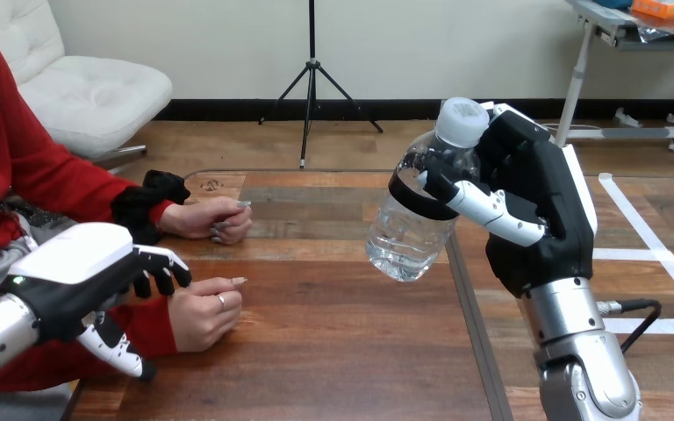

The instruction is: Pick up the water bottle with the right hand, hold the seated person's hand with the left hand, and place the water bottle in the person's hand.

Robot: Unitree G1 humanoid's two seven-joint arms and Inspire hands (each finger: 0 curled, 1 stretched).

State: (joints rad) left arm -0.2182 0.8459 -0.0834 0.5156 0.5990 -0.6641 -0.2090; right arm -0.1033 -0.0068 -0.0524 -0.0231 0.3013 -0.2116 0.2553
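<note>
- Right hand (531, 189): we see it raised above the right half of the table (333, 351), silver forearm coming up from the near right edge.
- It is clamped on the water bottle (414, 219); its fingers (491, 209) curl round the upper body at the black label band.
- Water bottle: clear, partly full, white cap. We see it clear of the table, tilted, with the cap up and to the right against the hand and the base down and to the left.
- The bottle sits right of centre, well apart from both of the person's hands.
- Left hand (70, 272): near left, white back shell facing up, reaching over the wrist of the person's near hand (204, 311).
- We can't tell whether the left hand grips that wrist or just sits over it.
- Person's near hand: resting on the table at near left, loosely closed, knuckles toward the bottle.
- Person's far hand (212, 219): also on the table, farther back on the left, loosely closed, apart from both robot hands.
</note>
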